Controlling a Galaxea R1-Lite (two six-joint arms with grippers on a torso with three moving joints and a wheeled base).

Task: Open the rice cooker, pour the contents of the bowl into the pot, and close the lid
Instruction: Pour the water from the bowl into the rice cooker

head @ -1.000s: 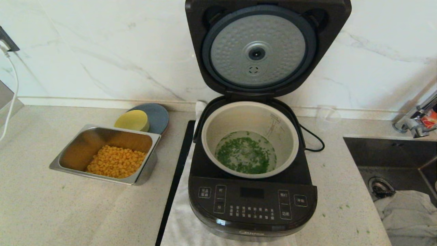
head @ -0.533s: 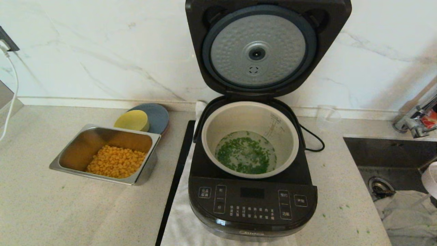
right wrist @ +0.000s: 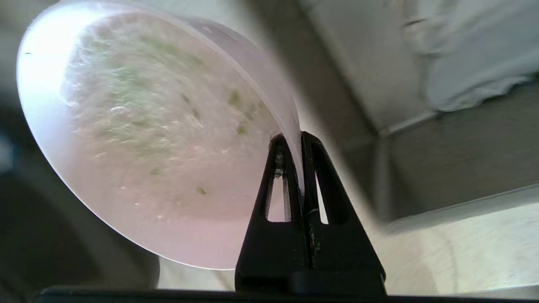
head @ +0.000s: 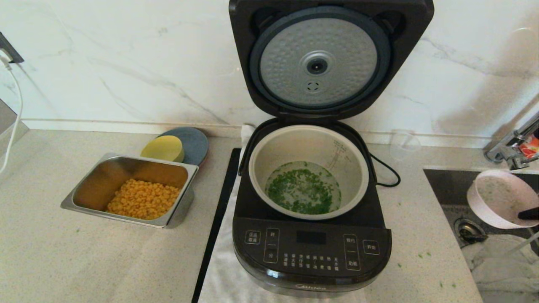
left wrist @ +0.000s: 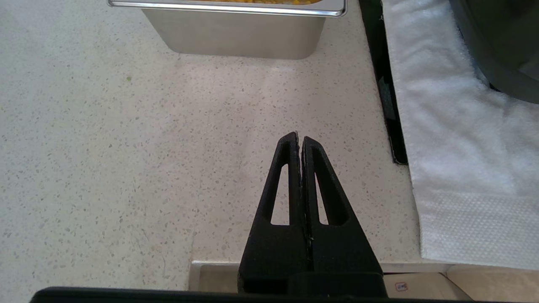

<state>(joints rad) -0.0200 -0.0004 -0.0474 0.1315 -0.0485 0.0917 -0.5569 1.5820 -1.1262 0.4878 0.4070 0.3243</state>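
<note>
Cooker (head: 311, 235) sits at the middle of the counter's front edge on a white cloth (head: 219, 273), lid (head: 330, 59) thrown fully back against the marble wall, dimpled silver disc facing out.

Far left, the steel tray (head: 86, 189) of corn stands near the counter's left side, with a yellow dish (head: 163, 148) on a grey plate (head: 196, 141) behind it toward the wall. Left gripper (left wrist: 300, 141) hangs low over bare counter (left wrist: 126, 168) just in front of that tray, fingers pressed together on nothing, out of the action.

Centre now: the pot (head: 269, 155) is seated in the cooker, and green herb bits (head: 303, 189) float in clear liquid at its bottom. But the pour isn't done yet!

Over to the right, above the sink (head: 446, 185) at the counter's right end, the right gripper (right wrist: 301, 136) pinches the bowl's rim between its two fingers. The bowl (head: 499, 198) is tipped with its pale pink inside showing, a pool of cloudy liquid and green flecks still in it; it is far from empty.

Judging by that, the step in hand is pouring the bowl's contents into the pot. Next call: bring it over the open cooker and tip it out into the pot.
</note>
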